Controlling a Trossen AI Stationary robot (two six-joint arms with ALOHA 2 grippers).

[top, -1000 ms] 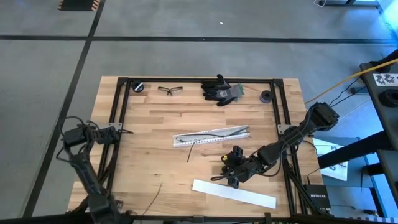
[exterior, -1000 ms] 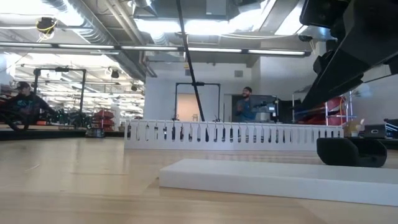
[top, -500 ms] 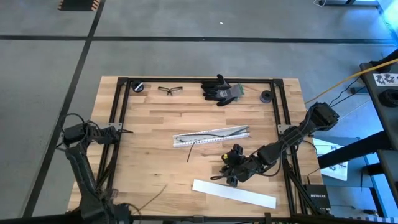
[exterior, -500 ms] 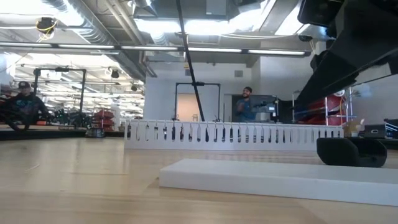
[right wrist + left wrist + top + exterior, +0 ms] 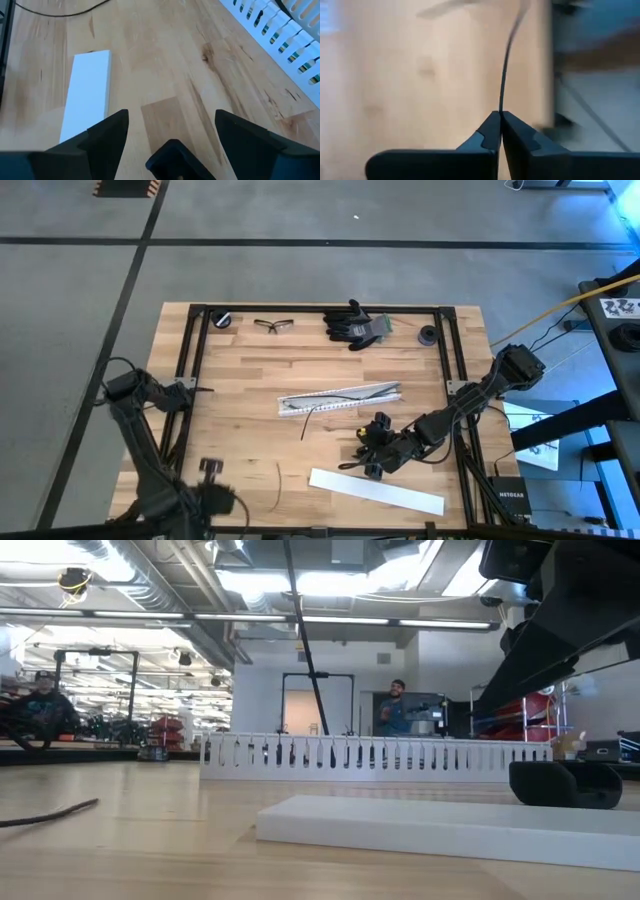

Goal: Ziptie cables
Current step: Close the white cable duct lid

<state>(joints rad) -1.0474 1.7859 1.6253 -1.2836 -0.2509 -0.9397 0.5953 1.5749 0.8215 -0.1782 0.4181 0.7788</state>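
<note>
Left tool point(image 5: 211, 470): near the table's point(image 5: 250, 380) front edge at about 7 o'clock, fingers point(image 5: 492, 135) pressed together on a thin black ziptie point(image 5: 278, 477), which runs away from the tips and curves over the wood just beside the tool toward 3 o'clock. The low view shows a dark strand hanging over the table at the near left, probably the same ziptie.

Right tool point(image 5: 372, 447): at about 4 o'clock of the table, low over the wood, jaws spread wide with nothing between them; bare planks show between its fingers point(image 5: 105, 135) in the right wrist view.

Plain white strip point(image 5: 376, 491): flat, at 5 o'clock, just in front of the right tool.

Perforated white strip point(image 5: 340, 398): near table centre, lying slantwise, with the cables point(image 5: 330, 394) resting along it.

Second ziptie point(image 5: 310, 420): dark, thin, trailing from the perforated strip toward 6 o'clock.

Black gloves point(image 5: 352, 324), safety glasses point(image 5: 274, 325): along the far edge, near 12 o'clock.
</note>
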